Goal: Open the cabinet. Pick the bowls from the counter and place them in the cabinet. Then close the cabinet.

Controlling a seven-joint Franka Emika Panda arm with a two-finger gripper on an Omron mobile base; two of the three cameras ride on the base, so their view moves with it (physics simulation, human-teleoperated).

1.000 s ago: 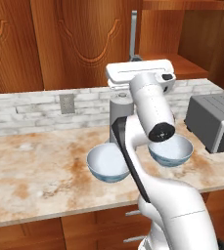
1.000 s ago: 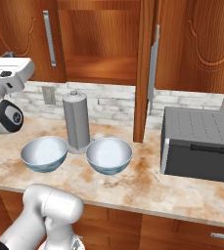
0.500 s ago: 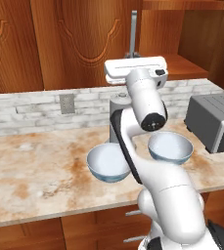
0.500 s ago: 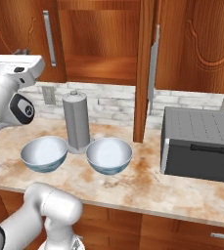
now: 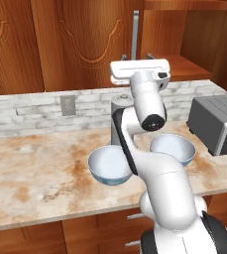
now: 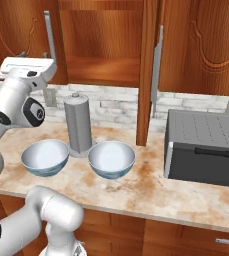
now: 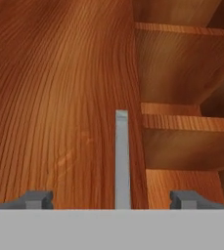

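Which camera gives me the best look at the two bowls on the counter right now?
The right base view: both bowls sit unobstructed on the counter, flanking the grey cylinder. In the left base view the arm crosses in front and partly hides both. The hand view looks at the cabinet door and its handle.

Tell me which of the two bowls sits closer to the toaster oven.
The bowl standing just right of the grey cylinder in the right base view, on the side toward the dark toaster oven. The other bowl sits on the cylinder's far side, nearer the robot arm.
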